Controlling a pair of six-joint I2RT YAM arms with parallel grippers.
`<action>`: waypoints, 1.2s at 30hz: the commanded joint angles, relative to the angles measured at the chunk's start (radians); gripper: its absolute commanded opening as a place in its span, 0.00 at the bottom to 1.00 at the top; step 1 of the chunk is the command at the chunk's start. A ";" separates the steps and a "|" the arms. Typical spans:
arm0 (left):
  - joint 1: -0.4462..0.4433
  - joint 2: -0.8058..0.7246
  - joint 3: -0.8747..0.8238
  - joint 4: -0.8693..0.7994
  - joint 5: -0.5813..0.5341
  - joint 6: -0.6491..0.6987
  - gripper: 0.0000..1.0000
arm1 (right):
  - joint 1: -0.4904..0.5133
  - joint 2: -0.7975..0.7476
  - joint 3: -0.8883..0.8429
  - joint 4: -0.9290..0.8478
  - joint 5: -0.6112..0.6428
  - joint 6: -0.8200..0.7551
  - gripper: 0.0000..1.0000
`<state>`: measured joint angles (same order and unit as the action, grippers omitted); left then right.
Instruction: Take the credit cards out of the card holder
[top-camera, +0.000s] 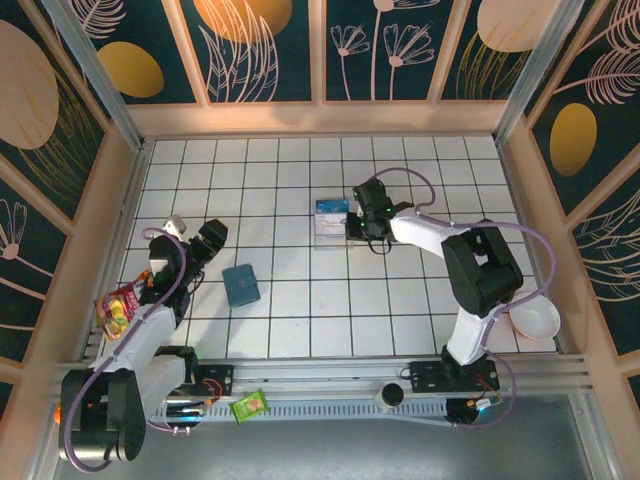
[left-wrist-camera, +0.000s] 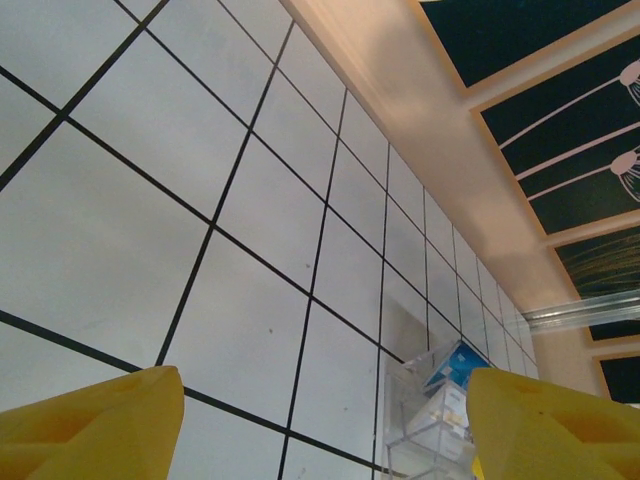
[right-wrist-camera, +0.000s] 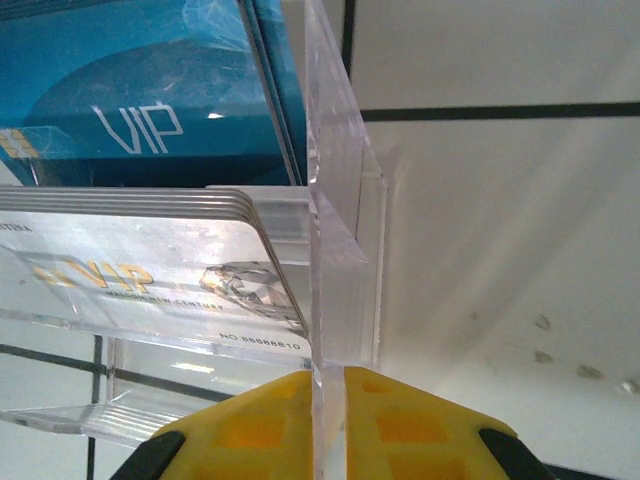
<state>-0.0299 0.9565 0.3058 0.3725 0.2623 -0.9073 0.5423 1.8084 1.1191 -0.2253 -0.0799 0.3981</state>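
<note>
Right wrist view has the right tool (right-wrist-camera: 328, 405) clamped on a wall of the clear plastic case (right-wrist-camera: 345, 250); the teal card holder (top-camera: 240, 285) lies flat on the surface (top-camera: 330, 320) near the left tool (left-wrist-camera: 320, 430), whose fingers (left-wrist-camera: 90, 420) stand apart; best pin one panel before emptying it.

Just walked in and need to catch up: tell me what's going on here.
The right gripper is clamped on the side wall of the clear plastic case, which holds blue and silver VIP cards. The left gripper hangs open above the tiles, holding nothing. The teal card holder lies flat on the tiles between the arms, with neither gripper on it.
</note>
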 joint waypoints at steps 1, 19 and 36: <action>-0.001 -0.026 -0.002 -0.034 0.025 0.020 0.74 | 0.028 0.028 0.054 -0.021 -0.002 -0.002 0.14; -0.001 -0.068 -0.014 -0.074 0.032 0.033 0.79 | 0.050 0.041 0.089 -0.010 0.019 0.027 0.42; -0.001 -0.142 -0.035 -0.133 0.020 0.026 0.79 | 0.050 0.006 0.014 0.075 -0.007 0.141 0.51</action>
<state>-0.0299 0.8234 0.2798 0.2573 0.2798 -0.8909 0.5854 1.8469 1.1549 -0.1909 -0.0757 0.4908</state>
